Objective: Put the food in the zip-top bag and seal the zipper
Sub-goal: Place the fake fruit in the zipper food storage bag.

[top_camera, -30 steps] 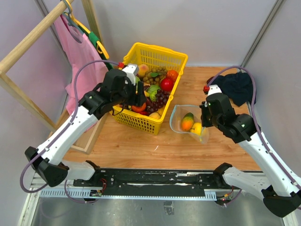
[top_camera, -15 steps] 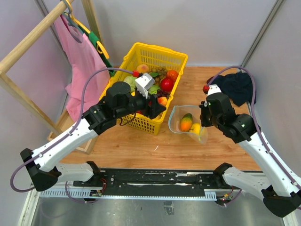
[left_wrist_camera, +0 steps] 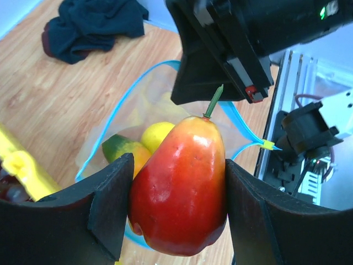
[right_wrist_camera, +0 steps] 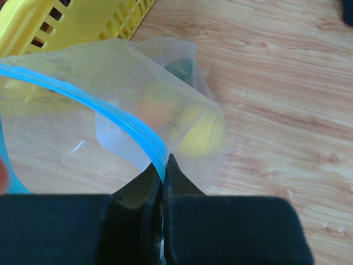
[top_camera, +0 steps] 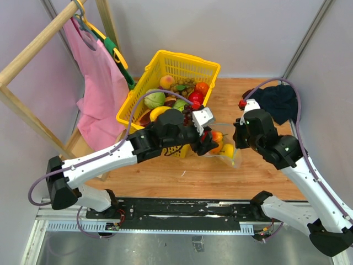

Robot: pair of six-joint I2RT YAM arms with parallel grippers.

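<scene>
Presently a red-and-yellow pear [left_wrist_camera: 179, 187] is pinched between the fingers of the left gripper [left_wrist_camera: 177, 218], stem pointing sideways towards the right gripper, and is held just above the mouth of the zip-top bag [left_wrist_camera: 144, 102]. The bag lies on the wooden table [top_camera: 160, 165] just beside the yellow basket [top_camera: 187, 59]. Its mouth is propped open by the right gripper [right_wrist_camera: 163, 168], whose jaws are pressed together on the rim at the blue zipper [right_wrist_camera: 105, 115].

For the drop to be done well, the pear should be lowered through the middle of the opening, clear of the zipper strip and of the right gripper's black body near the stem. It should be released only once it is inside the walls. The pinch on the rim should not be slackened, since the floppy plastic would probably fold shut.

Inside the bag a yellow lemon [left_wrist_camera: 157, 135] and a green-and-orange piece [left_wrist_camera: 122, 150] are seen, touching each other. In the basket a green round piece [top_camera: 155, 100], a peach-coloured fruit [top_camera: 167, 81], a red piece [top_camera: 195, 97] and an orange one [top_camera: 202, 87] are left. The zipper is not yet sealed.
</scene>
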